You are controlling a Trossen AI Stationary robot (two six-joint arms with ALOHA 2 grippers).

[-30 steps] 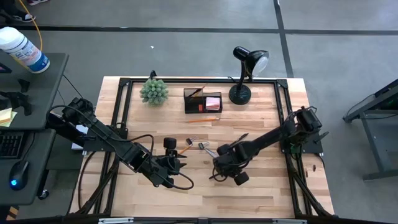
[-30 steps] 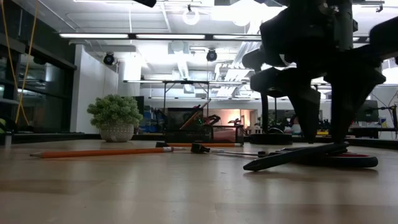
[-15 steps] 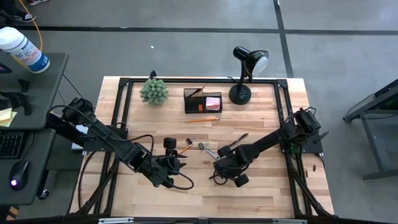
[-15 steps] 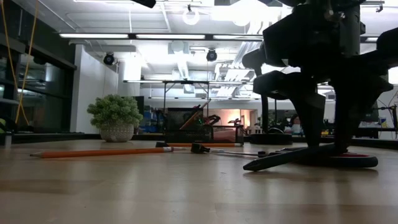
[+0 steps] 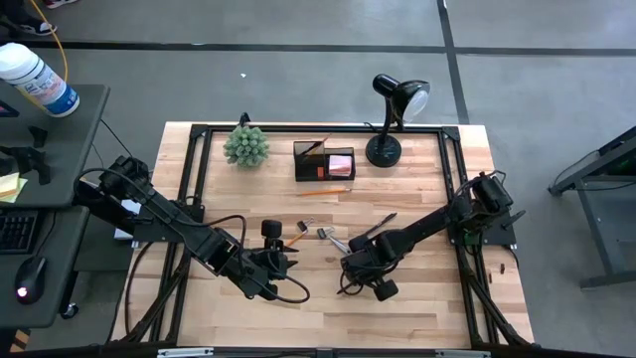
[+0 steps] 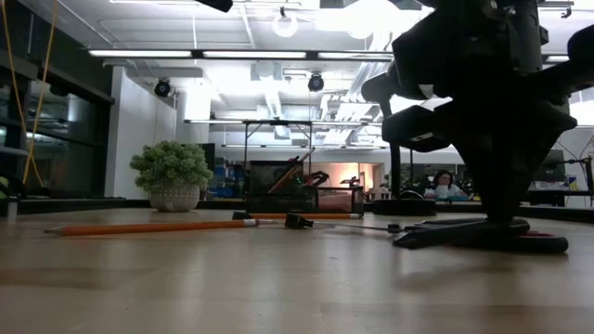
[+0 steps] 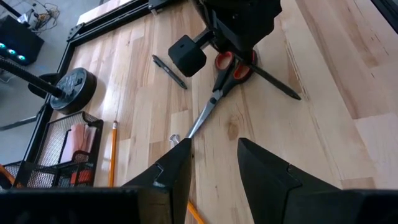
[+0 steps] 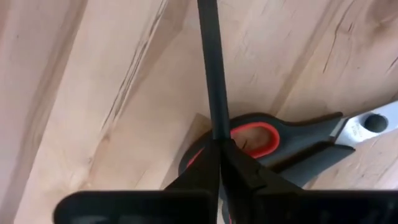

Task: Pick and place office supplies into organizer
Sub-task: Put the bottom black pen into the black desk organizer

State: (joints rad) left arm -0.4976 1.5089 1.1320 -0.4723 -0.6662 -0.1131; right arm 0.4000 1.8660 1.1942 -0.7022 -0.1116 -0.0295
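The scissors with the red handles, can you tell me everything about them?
The scissors lie flat on the wooden table, blades shut. The handles are black outside, red inside, and the blades look like shiny metal. The right gripper is shut just over the handle end. A thin black pen lies touching the handles.

organizer (image 5: 324, 162): at the far side of the table (image 5: 427, 308), between plant (image 5: 245, 146) on its left and lamp (image 5: 390, 117) on its right
pencil (image 5: 325, 188): on the table just before the organizer
scissors (image 5: 336, 242): on the table middle, under the right gripper (image 5: 350, 268)
pen (image 5: 376, 228): just right of the scissors
left gripper (image 5: 281, 261): left of the scissors, apart from them
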